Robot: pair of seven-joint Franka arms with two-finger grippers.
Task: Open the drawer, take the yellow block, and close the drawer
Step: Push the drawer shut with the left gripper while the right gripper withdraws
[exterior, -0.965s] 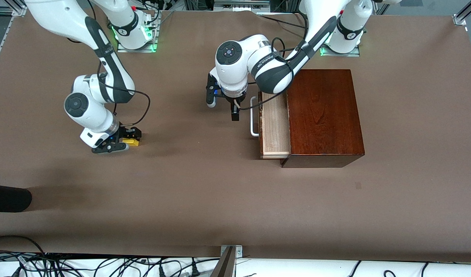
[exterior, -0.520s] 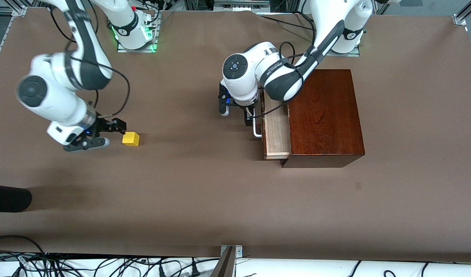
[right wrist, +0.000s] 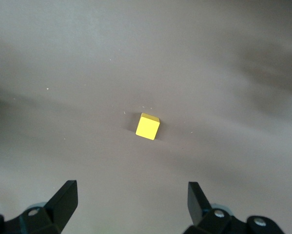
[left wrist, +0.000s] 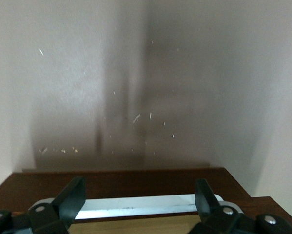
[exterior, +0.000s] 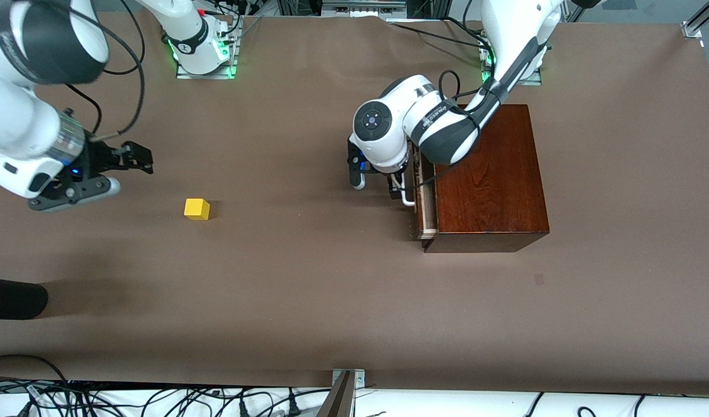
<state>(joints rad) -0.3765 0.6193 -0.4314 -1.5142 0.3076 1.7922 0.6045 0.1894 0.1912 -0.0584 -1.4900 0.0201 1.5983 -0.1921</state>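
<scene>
Brown paper covers the tabletop [exterior: 331,301], cables trailing along its near edge. Toward the left arm's end stands the wooden box [exterior: 484,174], its drawer [exterior: 426,200] nearly shut, handle [exterior: 409,197] facing the right arm's end. The left gripper [exterior: 397,188], fingers spread, straddles that handle. The right gripper [exterior: 108,174] hangs open and empty near its end's edge. The yellow block [exterior: 197,209] sits alone on the paper.

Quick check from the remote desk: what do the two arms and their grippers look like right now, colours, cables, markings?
Both arms are glossy white with black joint bands, round black end caps and loose black cables. The left gripper and right gripper each have black fingers on a white body with a small blue light. The left arm's forearm carries dark lettering. Green lights glow at both bases.
</scene>
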